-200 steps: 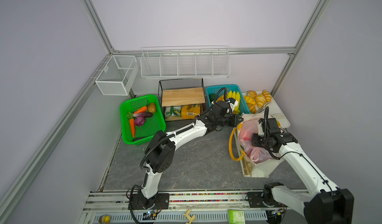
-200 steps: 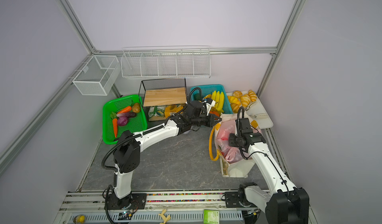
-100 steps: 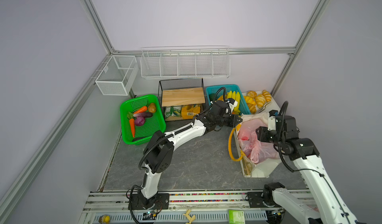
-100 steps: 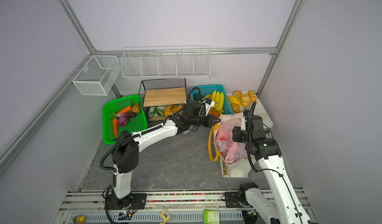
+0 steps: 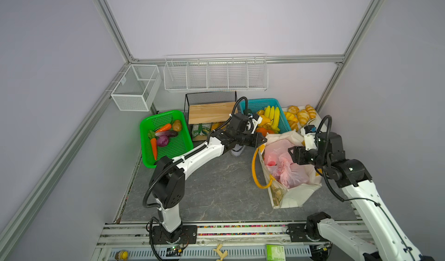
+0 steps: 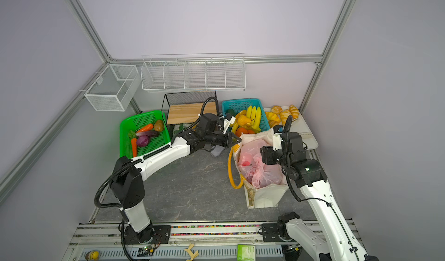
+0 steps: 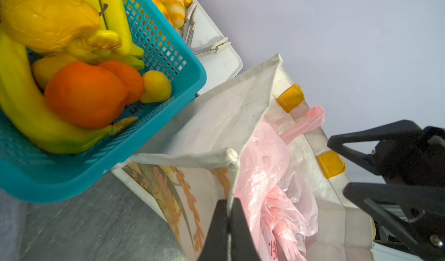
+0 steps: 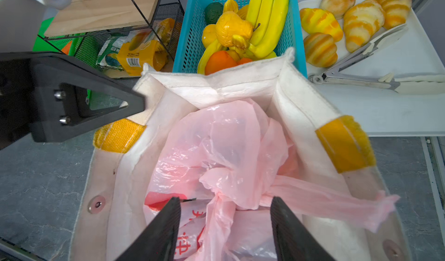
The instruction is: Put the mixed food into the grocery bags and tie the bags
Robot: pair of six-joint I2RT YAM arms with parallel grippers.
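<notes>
**Packing stage, pink bag lodged in the tote.** At far left, the green basket holds carrots and a purple vegetable, well apart from both arms.

Towards the middle, your left gripper is pinched tight on the left rim of the canvas tote, propping its mouth open. The tote's yellow handle hangs loose outside that rim.

Inside the tote sits the pink plastic bag. Its neck looks twisted into a knot, and one handle trails toward the right rim. The mixed food cannot be made out, because the film veils whatever lies within.

At right, your right gripper hangs over that knot with its jaws parted on either side, gripping nothing.

Judged from this, the pink bag is packed, tied and stowed, and the tote itself remains untied. The next move calls for lifting the right gripper clear without snagging the film. Then each gripper should take a yellow handle, so the left must give up the rim.
</notes>
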